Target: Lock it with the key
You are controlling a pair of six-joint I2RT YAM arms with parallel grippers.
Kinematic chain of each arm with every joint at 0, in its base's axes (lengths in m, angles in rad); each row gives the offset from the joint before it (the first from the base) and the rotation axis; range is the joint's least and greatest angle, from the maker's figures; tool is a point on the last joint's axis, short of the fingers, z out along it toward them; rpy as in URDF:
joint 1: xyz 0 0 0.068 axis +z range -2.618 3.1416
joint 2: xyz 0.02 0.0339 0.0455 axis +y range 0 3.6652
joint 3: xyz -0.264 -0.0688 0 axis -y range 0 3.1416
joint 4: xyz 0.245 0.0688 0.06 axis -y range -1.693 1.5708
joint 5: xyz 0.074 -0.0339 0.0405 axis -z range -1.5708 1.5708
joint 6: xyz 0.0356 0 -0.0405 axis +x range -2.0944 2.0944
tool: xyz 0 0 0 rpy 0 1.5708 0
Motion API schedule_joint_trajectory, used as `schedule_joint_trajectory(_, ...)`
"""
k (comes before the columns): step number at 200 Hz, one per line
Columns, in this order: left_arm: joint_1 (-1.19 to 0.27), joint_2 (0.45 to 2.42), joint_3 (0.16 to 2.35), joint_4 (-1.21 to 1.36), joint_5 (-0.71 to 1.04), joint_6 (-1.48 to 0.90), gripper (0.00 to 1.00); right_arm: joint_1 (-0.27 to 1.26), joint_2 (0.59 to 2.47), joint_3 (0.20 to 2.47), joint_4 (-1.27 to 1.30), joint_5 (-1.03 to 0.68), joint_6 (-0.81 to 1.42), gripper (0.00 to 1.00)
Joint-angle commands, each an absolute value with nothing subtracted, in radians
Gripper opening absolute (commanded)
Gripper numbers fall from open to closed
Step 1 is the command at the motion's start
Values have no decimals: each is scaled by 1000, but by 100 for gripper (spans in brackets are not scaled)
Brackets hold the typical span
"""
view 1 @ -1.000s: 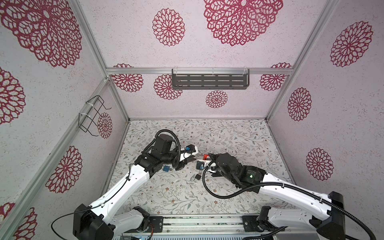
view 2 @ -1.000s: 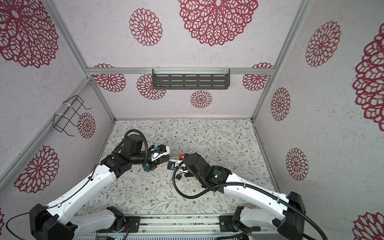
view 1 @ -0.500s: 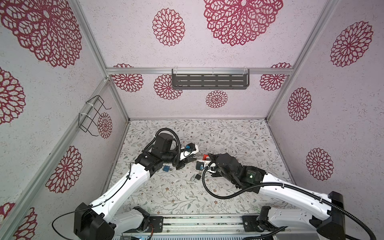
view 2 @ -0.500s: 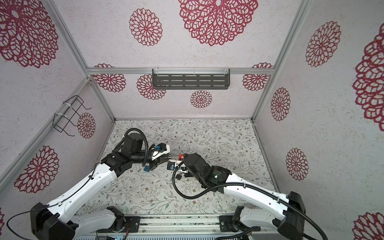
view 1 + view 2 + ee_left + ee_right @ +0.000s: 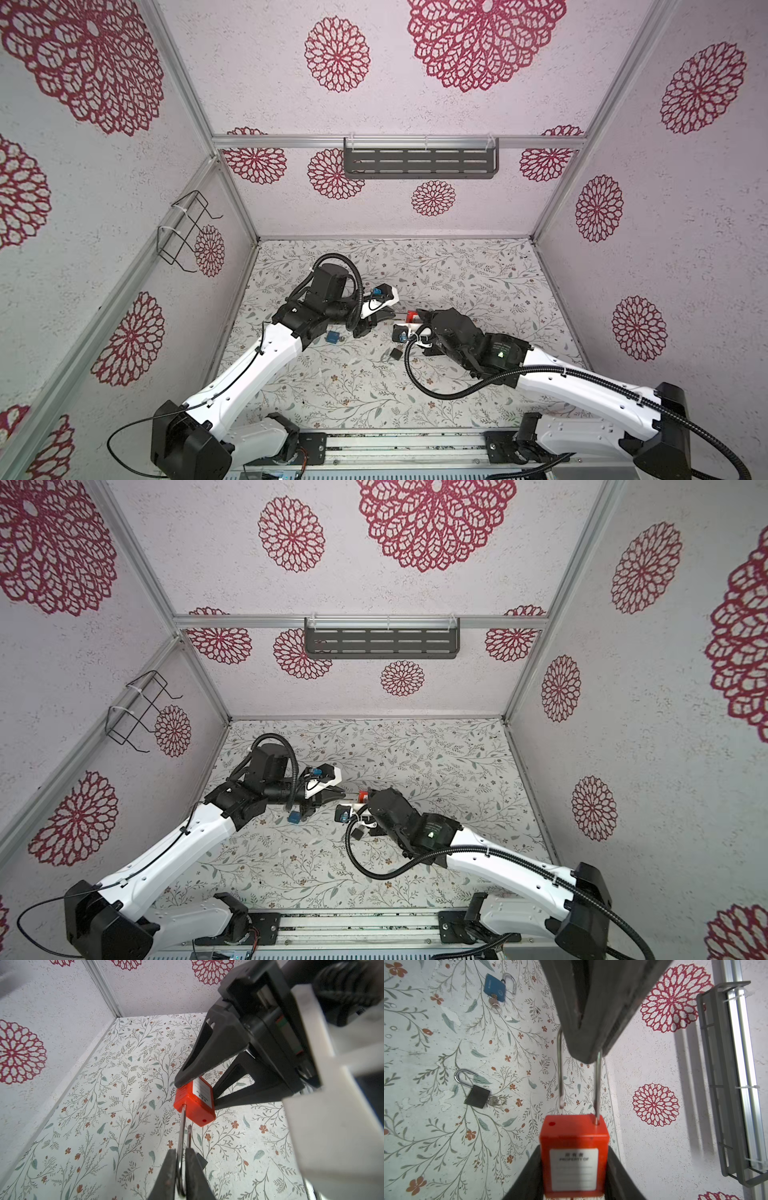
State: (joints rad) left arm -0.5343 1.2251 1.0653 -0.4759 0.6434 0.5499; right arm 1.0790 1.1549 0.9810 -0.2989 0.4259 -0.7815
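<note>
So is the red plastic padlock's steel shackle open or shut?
Open: one end of the steel shackle hangs clear of the empty hole in the red plastic padlock.

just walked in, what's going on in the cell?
Both arms are on one red padlock. The right pincer grips its body, and the left pincer is closed on the bend of its shackle. The shackle is open: one leg sits in the body, and the free leg is out of its hole. No key shows in it from these views. A blue padlock and a dark padlock lie on the table, both open with keys in them.
</note>
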Motion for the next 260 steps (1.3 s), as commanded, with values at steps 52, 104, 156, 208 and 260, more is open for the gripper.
schedule_joint_trajectory(52, -531, 1242, 1101, -511, 667, 561, 15, 1086, 1105, 980, -211, 480, -812, 23)
schedule_joint_trajectory(104, -531, 1259, 1118, -524, 681, 568, 0, 1086, 1106, 977, -206, 485, -812, 24)
schedule_joint_trajectory(156, -530, 1248, 1111, -499, 669, 555, 0, 1081, 1088, 965, -228, 496, -787, 66)
schedule_joint_trajectory(208, -518, 1229, 1105, -423, 666, 527, 0, 986, 1016, 959, -359, 254, -608, 79)
schedule_joint_trajectory(260, -518, 1217, 1084, -376, 721, 515, 0, 830, 1004, 1026, -530, 6, -520, 79)
